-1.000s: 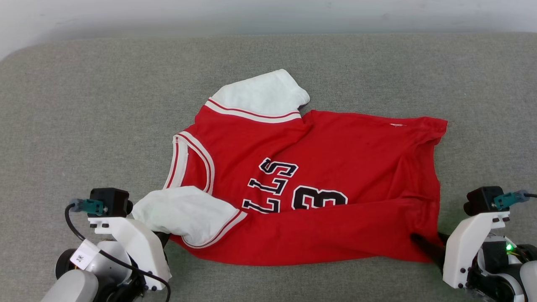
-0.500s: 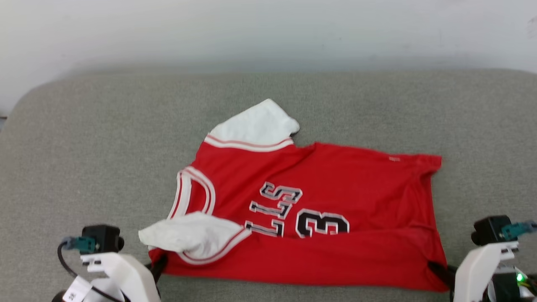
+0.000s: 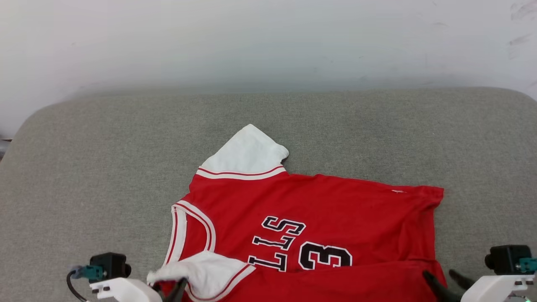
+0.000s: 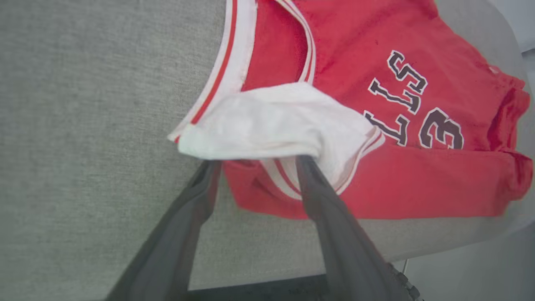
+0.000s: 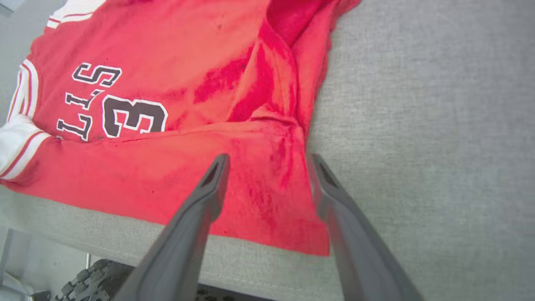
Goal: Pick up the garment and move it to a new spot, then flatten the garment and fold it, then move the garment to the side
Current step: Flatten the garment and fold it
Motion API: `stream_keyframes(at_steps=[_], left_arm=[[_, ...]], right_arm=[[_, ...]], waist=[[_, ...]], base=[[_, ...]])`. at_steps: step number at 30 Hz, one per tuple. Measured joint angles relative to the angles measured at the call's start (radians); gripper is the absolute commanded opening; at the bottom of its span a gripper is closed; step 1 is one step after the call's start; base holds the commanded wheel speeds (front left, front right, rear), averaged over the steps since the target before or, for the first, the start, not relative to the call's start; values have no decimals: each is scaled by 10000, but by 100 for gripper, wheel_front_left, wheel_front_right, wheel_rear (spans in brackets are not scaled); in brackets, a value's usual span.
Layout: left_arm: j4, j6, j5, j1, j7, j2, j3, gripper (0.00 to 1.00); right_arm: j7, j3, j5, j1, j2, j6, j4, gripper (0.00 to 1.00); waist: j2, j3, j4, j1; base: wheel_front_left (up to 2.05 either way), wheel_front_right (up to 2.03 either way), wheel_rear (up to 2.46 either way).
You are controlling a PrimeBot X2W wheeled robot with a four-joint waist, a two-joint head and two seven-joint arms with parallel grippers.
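Red jersey-style shirt with white sleeve ends (image 3: 335,218) spread on the grey fabric bench (image 3: 105,167), lower middle of frame.
Left jaws open, tips under the near white sleeve; right jaws open over the red hem corner.

At seven o'clock in the head view, the left camera housing (image 3: 111,265) is a black box on a white angular left bracket (image 3: 128,290) dotted with small dark screws (image 3: 100,290). A teal left plug (image 3: 89,272) feeds a thin black cable (image 3: 69,283). At five o'clock sits its twin, with a black right camera housing (image 3: 505,257), teal right plug (image 3: 527,265) and white right bracket (image 3: 495,287). The left gripper (image 4: 259,163) and right gripper (image 5: 268,159) each have two long, matte dark grey fingers (image 5: 188,234) tapering to bevelled tips.
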Motion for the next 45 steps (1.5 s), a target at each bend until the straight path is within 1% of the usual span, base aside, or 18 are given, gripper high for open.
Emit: stream_keyframes(at_steps=[2, 6, 10, 14, 17, 19, 23, 26, 28, 31, 33, 34, 37, 41, 45], left_arm=[[104, -31, 198, -213, -393, -136, 46, 100], [151, -71, 782, -615, -1386, -188, 236, 100], [58, -182, 1448, -1144, -2499, -253, 336, 100], [117, -274, 2286, -1919, -3662, -420, 337, 100], [259, -337, 2667, -2623, -4232, -587, 301, 100], [422, -353, 2859, -3183, -4403, -669, 272, 100], [853, -571, 3078, -4510, -4414, -771, 169, 100], [1404, -802, 3118, -5526, -4008, -763, 44, 100], [1801, -1078, 3022, -6191, -3547, -755, -61, 100], [2502, -1455, 2638, -7090, -2460, -662, -207, 100], [2947, -1705, 2424, -7664, -1726, -502, -278, 100], [3555, -2111, 2027, -8425, -368, -272, -439, 100], [4075, -2433, 1607, -9045, 1051, -52, -637, 100], [4648, -2510, 1419, -9670, 2481, 324, -798, 100], [5206, -2368, 1329, -9970, 3402, 556, -907, 100]], right_arm=[[-853, -40, -207, -21, 123, 0, -140, 100], [-2725, -320, -734, -218, 456, -2, -387, 100], [-3871, -451, -1237, -267, 773, 0, -610, 100], [-4506, -458, -1599, -553, 934, 0, -989, 100], [-4778, -387, -1710, -778, 974, 0, -1300, 100], [-4880, -399, -1747, -999, 978, -2, -1499, 100], [-5041, -403, -1848, -1542, 978, -2, -1870, 100], [-5198, -382, -1887, -1981, 972, 0, -2011, 100], [-5302, -355, -1887, -2243, 972, -2, -2046, 100], [-5396, -272, -1868, -2519, 972, 0, -2021, 100], [-5396, -222, -1845, -2672, 982, 0, -1881, 100], [-5499, -146, -1764, -2825, 1007, 0, -1687, 100], [-5534, -88, -1689, -2849, 1066, 0, -1467, 100], [-5660, 92, -1509, -2899, 1137, 0, -1216, 100], [-5787, 253, -1356, -3039, 1139, 0, -970, 100]], waist=[[0, -27, -8, 0], [0, -150, -80, 0], [0, -255, -196, -1], [0, -159, -351, 0], [0, 69, -480, 0], [0, 309, -569, 0], [0, 955, -768, 1], [0, 1516, -956, 2], [0, 1885, -1108, 2], [0, 2385, -1373, 3], [0, 2654, -1584, 3], [0, 2995, -1926, 3], [0, 3319, -2240, 3], [-1, 3705, -2604, 3], [0, 4025, -2923, 2]], base=[[0, 0, 0], [0, 0, 0], [0, 0, 0], [0, 0, 0], [0, 0, 0], [0, 0, 0], [0, 0, 0], [0, 0, 0], [0, 0, 0], [0, 0, 0], [0, 0, 0], [0, 0, 0], [0, 0, 0], [0, 0, 0], [0, 0, 0]])
